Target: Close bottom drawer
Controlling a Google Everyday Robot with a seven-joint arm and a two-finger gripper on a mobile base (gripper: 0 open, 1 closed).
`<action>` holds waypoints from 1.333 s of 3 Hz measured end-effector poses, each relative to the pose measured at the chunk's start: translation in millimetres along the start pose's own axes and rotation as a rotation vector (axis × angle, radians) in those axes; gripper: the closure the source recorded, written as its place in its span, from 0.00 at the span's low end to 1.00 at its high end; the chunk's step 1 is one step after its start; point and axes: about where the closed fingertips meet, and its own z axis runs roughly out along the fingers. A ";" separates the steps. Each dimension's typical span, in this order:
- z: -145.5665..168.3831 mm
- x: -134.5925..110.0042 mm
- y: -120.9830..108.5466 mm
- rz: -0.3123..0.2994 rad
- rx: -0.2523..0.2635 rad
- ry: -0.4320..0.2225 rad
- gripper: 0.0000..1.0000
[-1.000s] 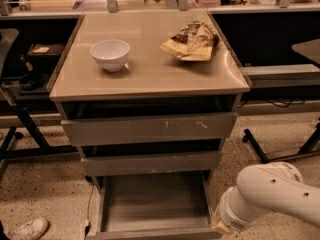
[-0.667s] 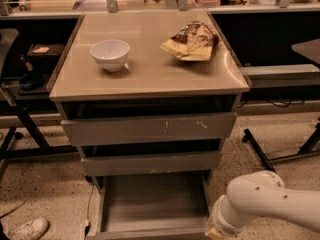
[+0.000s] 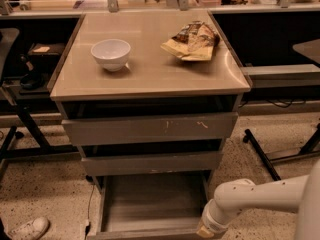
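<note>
The arm [image 3: 260,196] has swung in from the right and dropped lower since a second ago. Its wrist end now sits at the front right corner of the bottom drawer [image 3: 155,199], where before it hung further right, clear of that corner. Nothing else has shifted. The drawer is as far out as it was.

The gripper [image 3: 205,230] is down at the very bottom of the view, right by that corner, and its fingertips are still in view. It is shut, but I cannot tell whether it is touching the drawer front [image 3: 145,234] or only just beside it.

The drawer stands pulled well out from under the middle drawer [image 3: 152,163], its bare grey tray open to the ceiling. From the gripper, the tray lies to the left and away, towards the cabinet [image 3: 150,74]. The front runs left to right across the view, which is the drawer's long line where it faces the robot. Its slide runs the other way, straight back into the cabinet.

So the push, I'd judge, must go square into that front and away from the robot. From the right corner an off-centre shove could skew the drawer on its runners, so a spot nearer the middle of the front looks safer.
</note>
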 end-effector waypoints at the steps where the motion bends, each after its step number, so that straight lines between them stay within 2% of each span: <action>1: 35.6 9.9 19.6 0.027 -0.075 0.004 1.00; 2: 35.8 10.1 20.0 0.026 -0.076 0.004 1.00; 3: 50.3 14.1 21.6 0.040 -0.098 0.011 1.00; 4: 112.6 26.0 14.4 0.064 -0.161 0.042 1.00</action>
